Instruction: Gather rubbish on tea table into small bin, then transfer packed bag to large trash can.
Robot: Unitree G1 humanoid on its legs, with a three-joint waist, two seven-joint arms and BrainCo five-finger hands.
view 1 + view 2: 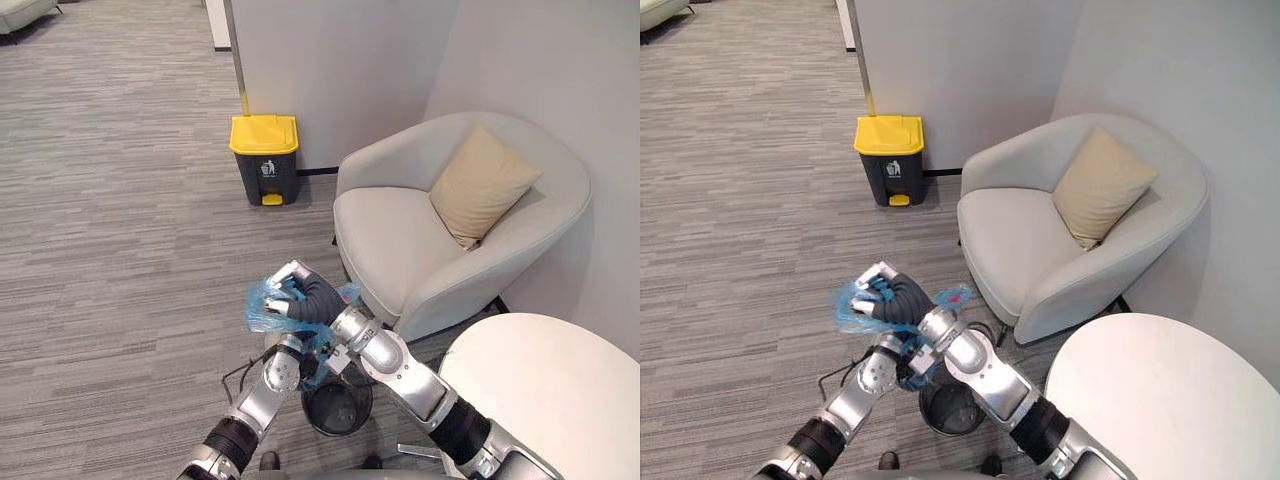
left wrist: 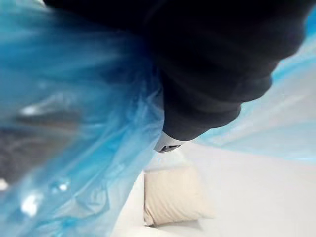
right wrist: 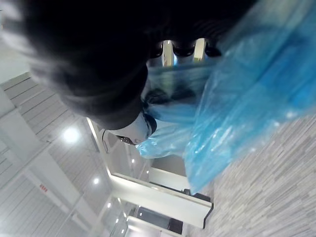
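The white round counter (image 1: pixel 560 380) sat nearest, at the robot's right, its edge cut off by the frame. Just left of it the small black bin (image 1: pixel 345 420) stood on the carpet (image 1: pixel 120 230), partly covered by the right forearm and the bag above it.

The blue bag (image 1: pixel 262 312) was up out of the bin, bunched in the air above and slightly beyond it. The left hand (image 2: pixel 217 69) came up from below and was buried in the lower folds of the bag. Its wrist view gave the dark cover and blue film pressed close against it, so I could not tell whether that hand was closed on the plastic or merely against it.

The right hand (image 1: pixel 305 293) was on top of the bundle, reaching across from the right. Its fingers (image 3: pixel 168 49) were curled down into the crumpled film and held it gathered. What the bag held was hard to make out through the plastic, though a small red patch showed at its right edge.

Beyond the hands, a pale armchair (image 1: pixel 400 240) stood to the right with a tan cushion (image 1: pixel 483 183) leaning in its back corner. Farther off, against the wall, stood the dark trash can (image 1: pixel 265 170) with its yellow lid shut, well apart from the bag.
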